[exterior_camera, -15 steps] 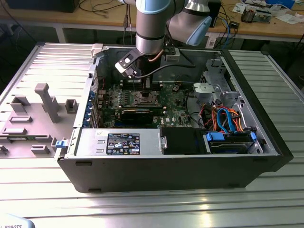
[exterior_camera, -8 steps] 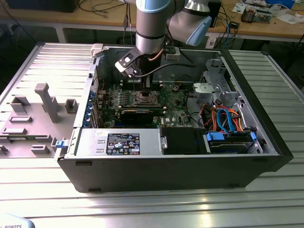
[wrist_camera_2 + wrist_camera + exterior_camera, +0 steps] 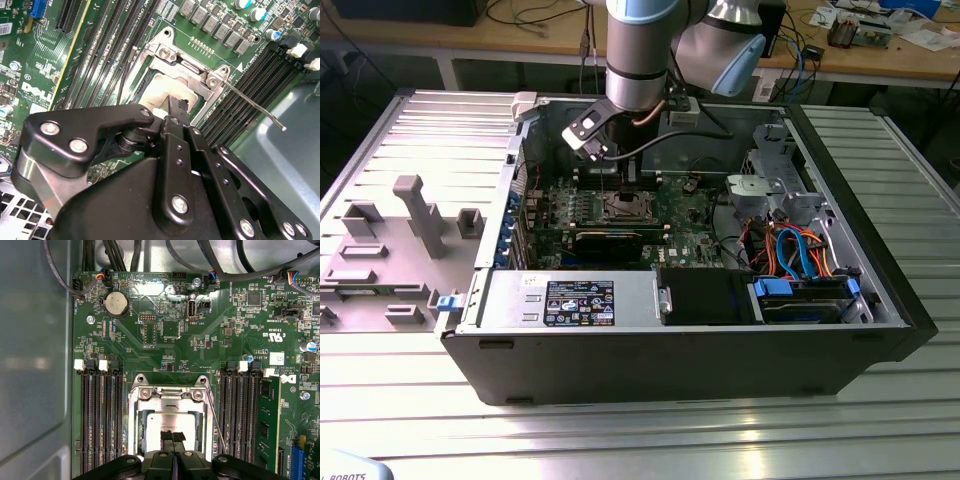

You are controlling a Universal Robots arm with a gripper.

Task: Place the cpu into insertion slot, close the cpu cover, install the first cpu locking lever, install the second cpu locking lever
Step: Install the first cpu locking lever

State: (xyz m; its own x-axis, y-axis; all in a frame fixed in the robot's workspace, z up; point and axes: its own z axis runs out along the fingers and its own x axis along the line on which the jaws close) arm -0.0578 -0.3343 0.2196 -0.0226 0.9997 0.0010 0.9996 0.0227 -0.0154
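Observation:
The insertion slot [image 3: 134, 426] is a silver-rimmed socket on the green motherboard, in the middle of the open computer case [image 3: 620, 206]. The cpu [image 3: 159, 422] lies flat in it, its pale metal top showing through the window of the cpu cover [image 3: 167, 399]. The cover lies down over the chip in both wrist views [image 3: 186, 64]. A thin wire locking lever [image 3: 255, 107] sticks out free from one socket corner, and it runs along the socket's side in the first wrist view [image 3: 216, 422]. My gripper [image 3: 172, 436] is shut, its black fingertips together right over the cpu [image 3: 159, 91].
Long black memory slots [image 3: 97, 420] flank the socket, with one memory stick [image 3: 267, 420] seated. Black cables [image 3: 125, 255] hang near the board's edge. A dark expansion card [image 3: 610, 240], power supply [image 3: 570, 300] and a drive cage with blue and orange cables [image 3: 800, 255] crowd the case. Grey fixtures [image 3: 415, 215] stand outside.

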